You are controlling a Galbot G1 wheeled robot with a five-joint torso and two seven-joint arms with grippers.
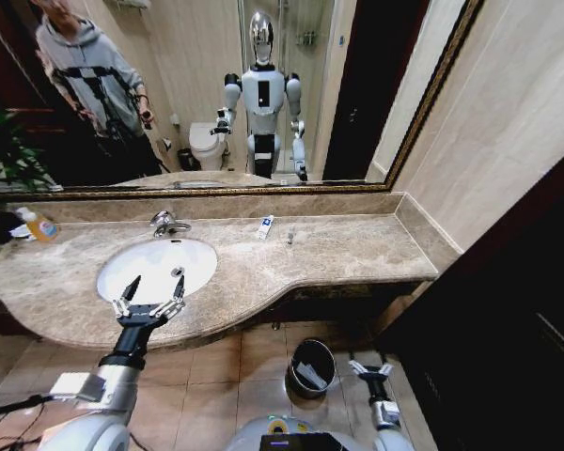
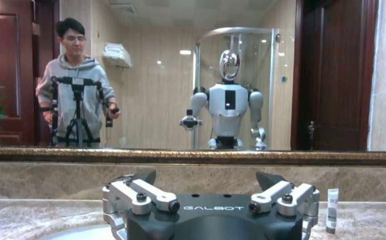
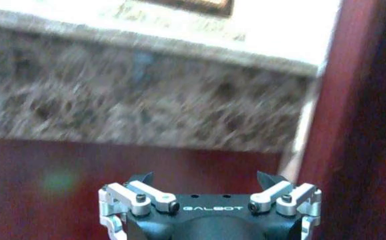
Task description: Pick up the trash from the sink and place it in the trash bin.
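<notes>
Nearest the head camera, the robot's own white base sits on the tiled floor, with the trash bin [image 1: 312, 367] just ahead of it below the countertop's front edge; a pale packet lies inside the bin. The right gripper [image 1: 370, 369] hangs low beside the bin, fingers spread and empty; its wrist view faces the counter's stone front edge and a dark red panel. The left gripper [image 1: 150, 289] hovers over the front rim of the sink [image 1: 156, 266], released and holding nothing. The beige marble countertop [image 1: 338, 249] runs under a framed mirror. Near its back edge lie a white-blue tube [image 1: 265, 226], long axis pointing toward the mirror, and a tiny vial [image 1: 290, 235]. In the left wrist view the tube [image 2: 332, 209] appears upright by the backsplash.
</notes>
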